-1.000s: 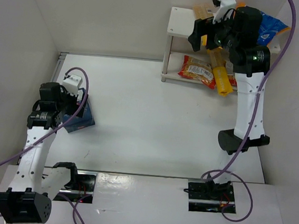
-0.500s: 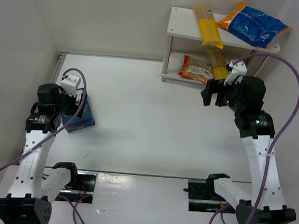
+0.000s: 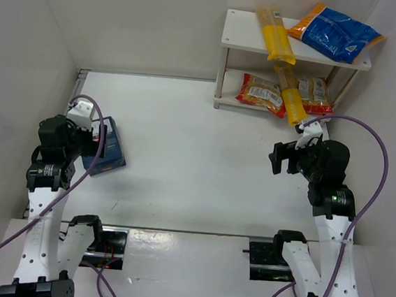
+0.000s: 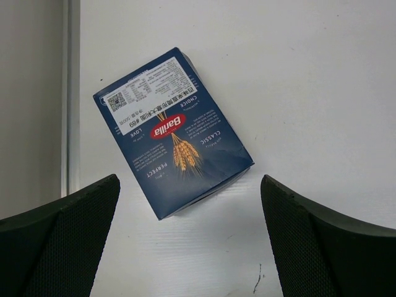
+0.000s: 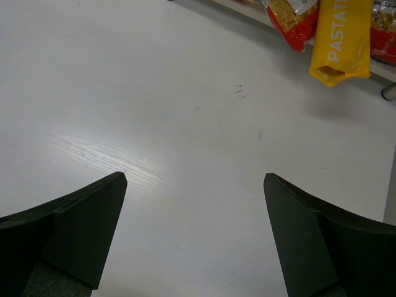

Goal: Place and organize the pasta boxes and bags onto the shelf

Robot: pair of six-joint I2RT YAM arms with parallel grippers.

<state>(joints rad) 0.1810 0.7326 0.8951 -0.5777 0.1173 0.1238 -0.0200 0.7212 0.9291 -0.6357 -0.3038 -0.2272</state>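
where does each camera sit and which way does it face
Top external: above and behind the bases, looking down on the table; left gripper, right gripper and the shelf show.
Left wrist: on the left arm, facing down at the blue pasta box; its open fingers frame the bottom.
Right wrist: on the right arm, facing over the table toward the shelf's lower tier and yellow packet; own fingers at the bottom.
Shared: top and left wrist both show the box; top and right wrist the packet.

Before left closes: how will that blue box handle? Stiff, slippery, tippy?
The blue box looks rigid: crisp edges, flat faces, probably no sag. Lying flat on the table, it's unlikely to tip or roll. Printed card seems smooth; may slide if the left gripper nudges it.
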